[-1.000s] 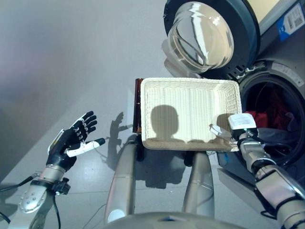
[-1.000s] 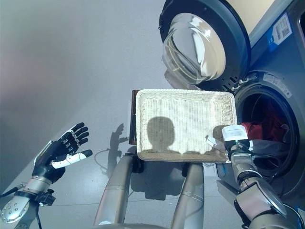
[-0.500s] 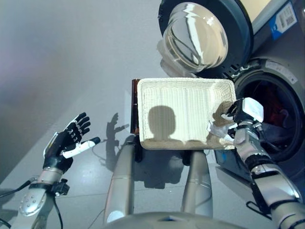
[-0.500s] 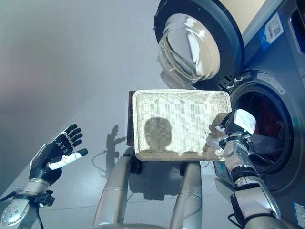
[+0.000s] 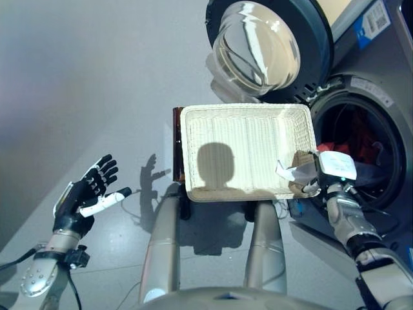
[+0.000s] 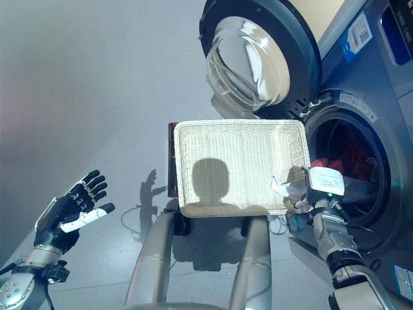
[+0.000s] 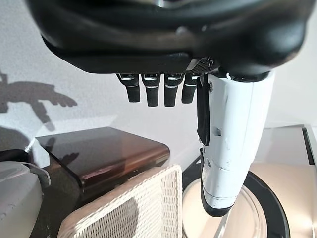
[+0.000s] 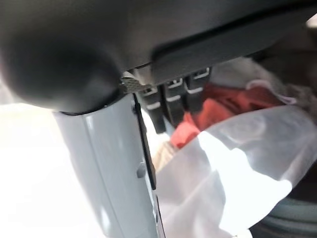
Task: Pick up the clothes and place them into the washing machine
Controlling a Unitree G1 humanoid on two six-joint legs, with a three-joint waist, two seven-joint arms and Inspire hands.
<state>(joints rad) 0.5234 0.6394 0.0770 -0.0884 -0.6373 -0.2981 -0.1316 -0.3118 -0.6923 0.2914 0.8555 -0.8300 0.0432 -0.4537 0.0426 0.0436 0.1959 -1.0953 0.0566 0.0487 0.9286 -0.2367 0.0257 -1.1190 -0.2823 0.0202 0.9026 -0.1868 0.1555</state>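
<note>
- Eye views: the right hand point(image 5: 322, 173) is at the basket's point(image 5: 193, 155) right rim, just beside the open washing machine point(image 6: 381, 155); a pale cloth point(image 5: 287, 172) hangs at it, and red clothes point(image 6: 352, 155) lie in the drum further to the right
- Left wrist view: the left hand point(image 5: 87, 197) is far from the drum, fingers point(image 7: 156, 89) straight, holding nothing
- Right wrist view: a white cloth point(image 8: 237, 163) lies past the fingers (whether they grip it, I cannot tell)

Left hand point(image 5: 82, 197) (fingers spread), right hand point(image 5: 321, 173) uncurled.
</note>
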